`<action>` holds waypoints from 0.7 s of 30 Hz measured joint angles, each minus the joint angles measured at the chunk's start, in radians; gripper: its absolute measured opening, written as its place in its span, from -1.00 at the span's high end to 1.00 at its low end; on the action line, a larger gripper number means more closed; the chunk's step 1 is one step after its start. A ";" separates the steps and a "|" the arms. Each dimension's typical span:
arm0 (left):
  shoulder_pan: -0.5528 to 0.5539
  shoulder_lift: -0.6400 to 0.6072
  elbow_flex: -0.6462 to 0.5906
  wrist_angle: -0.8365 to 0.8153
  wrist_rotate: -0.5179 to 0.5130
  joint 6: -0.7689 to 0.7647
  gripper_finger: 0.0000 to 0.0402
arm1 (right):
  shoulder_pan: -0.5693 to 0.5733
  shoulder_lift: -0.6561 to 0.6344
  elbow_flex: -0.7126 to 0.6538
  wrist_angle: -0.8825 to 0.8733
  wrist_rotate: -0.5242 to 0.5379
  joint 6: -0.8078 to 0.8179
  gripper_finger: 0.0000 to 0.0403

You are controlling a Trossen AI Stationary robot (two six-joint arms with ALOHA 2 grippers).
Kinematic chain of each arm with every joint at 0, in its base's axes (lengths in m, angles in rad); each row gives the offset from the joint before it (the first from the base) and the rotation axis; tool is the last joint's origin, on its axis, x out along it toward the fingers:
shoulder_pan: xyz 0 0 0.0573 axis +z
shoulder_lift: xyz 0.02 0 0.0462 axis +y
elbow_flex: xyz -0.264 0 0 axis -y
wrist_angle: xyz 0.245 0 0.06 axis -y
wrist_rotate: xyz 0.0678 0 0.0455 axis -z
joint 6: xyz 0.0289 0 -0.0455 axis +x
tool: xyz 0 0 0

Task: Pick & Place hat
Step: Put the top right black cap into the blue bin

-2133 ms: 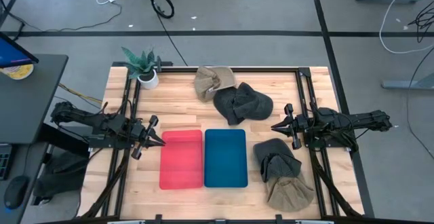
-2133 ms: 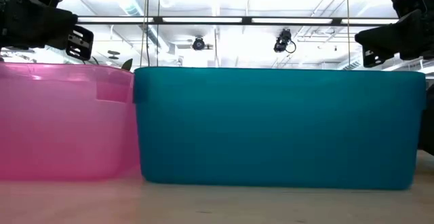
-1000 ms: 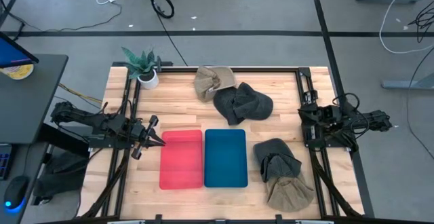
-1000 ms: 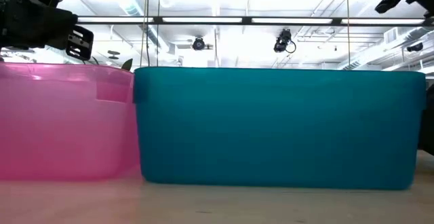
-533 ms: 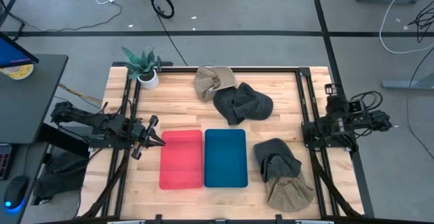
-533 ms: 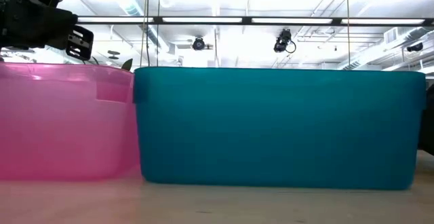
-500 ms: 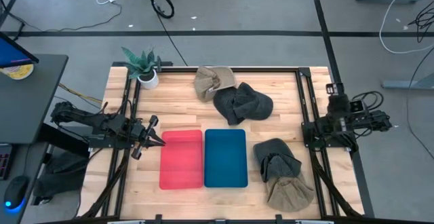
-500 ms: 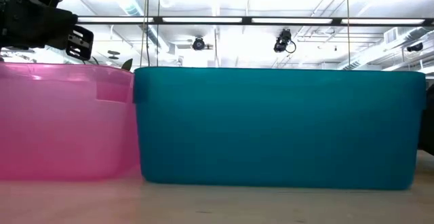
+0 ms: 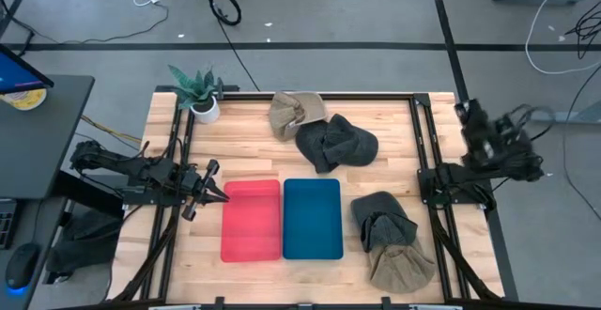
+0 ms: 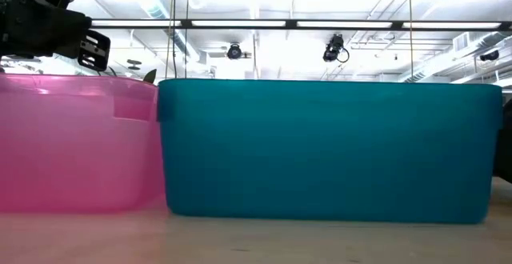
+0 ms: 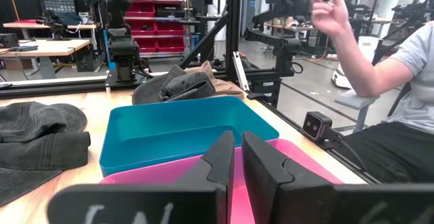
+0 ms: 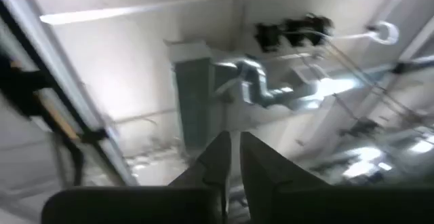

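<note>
Four hats lie flat on the table in the high view: a tan hat [image 9: 296, 113] and a dark hat [image 9: 335, 143] toward the far edge, and another dark hat [image 9: 382, 221] and an olive hat [image 9: 402, 265] near the right front. A pink bin [image 9: 252, 220] and a teal bin [image 9: 313, 218] stand side by side. My left gripper [image 9: 221, 195] is shut and hovers just left of the pink bin, showing in its wrist view [image 11: 234, 159] over the pink rim. My right gripper [image 9: 467, 111] is shut, raised high over the right frame rail and pointing up at the ceiling [image 12: 230, 159].
A potted plant [image 9: 199, 92] stands at the far left corner. Black frame rails [image 9: 421, 150] run along both sides of the table. A seated person's raised arm [image 11: 346, 34] shows beyond the table's near edge. Bare wood lies between the bins and the far hats.
My right arm has drawn back from the table's middle toward the right edge and swung upward, so its gripper, which lay level and pointed left, now tips up toward the ceiling, out near the far right corner. The hats and bins have not moved.
</note>
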 joint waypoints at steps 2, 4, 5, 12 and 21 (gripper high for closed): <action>0.000 0.000 0.000 0.000 0.000 0.000 0.83 | 0.000 0.025 0.115 -0.163 0.095 -0.003 0.81; 0.000 0.000 0.000 0.000 0.000 0.000 0.83 | 0.000 0.050 0.212 -0.356 0.129 -0.017 0.81; 0.000 0.000 0.000 0.000 0.000 0.000 0.83 | 0.000 0.064 0.248 -0.438 0.128 -0.018 0.81; 0.000 0.000 0.000 0.000 0.000 0.000 0.83 | 0.000 0.139 0.345 -0.547 0.119 0.188 0.81; 0.000 0.000 0.000 0.000 0.000 0.000 0.83 | 0.000 0.193 0.345 -0.539 0.118 0.243 0.81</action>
